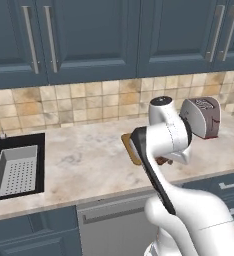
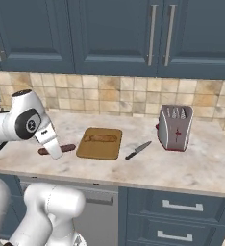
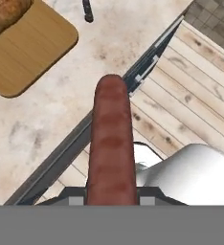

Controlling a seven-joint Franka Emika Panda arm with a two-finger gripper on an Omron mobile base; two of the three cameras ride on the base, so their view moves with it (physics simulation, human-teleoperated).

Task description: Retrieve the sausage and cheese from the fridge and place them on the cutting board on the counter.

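sausage [image 3: 112, 143] gripped in the closed fingers above the beige counter [image 2: 191, 163], beside the cutting board [image 2: 99, 146].

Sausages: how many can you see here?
1. The sausage is clamped in the gripper, above the counter left of the cutting board. Others may be hidden.

A loaf [image 2: 101, 138] lies on the cutting board [image 2: 99, 148]; the sausage [image 2: 68, 148] sticks out just left of it, the knife [image 2: 138, 150] and toaster [image 2: 176, 128] on the counter [image 2: 181, 168] to its right.
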